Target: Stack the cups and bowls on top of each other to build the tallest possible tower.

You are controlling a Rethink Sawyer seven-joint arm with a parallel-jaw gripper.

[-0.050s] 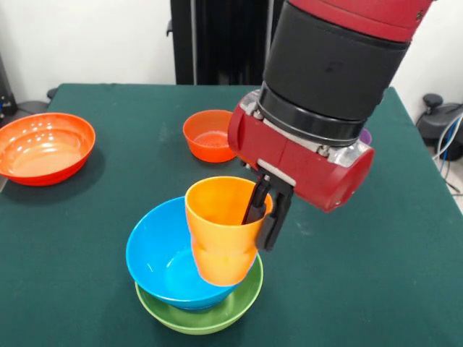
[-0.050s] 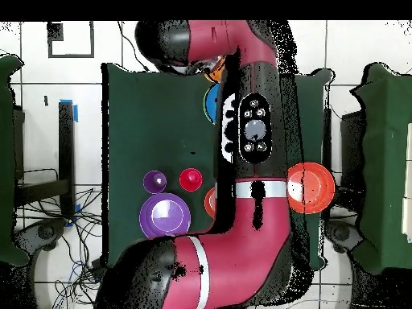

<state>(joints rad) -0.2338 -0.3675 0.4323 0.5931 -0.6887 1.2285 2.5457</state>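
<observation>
Black fingers (image 1: 262,211) pinch the orange cup's (image 1: 221,231) rim, 1 inside and 1 outside.
We see the fingers closed on that rim, with the cup tilted above the light blue bowl (image 1: 163,256), which is nested in the lime green bowl (image 1: 210,314) near the front of the green desk (image 1: 376,289). Behind them we find the small orange bowl (image 1: 206,136), and the wide orange-red bowl (image 1: 45,147) well off to one side. Overhead, we find the purple cup (image 2: 154,181), red cup (image 2: 191,179) and purple bowl (image 2: 164,216) grouped together.
</observation>
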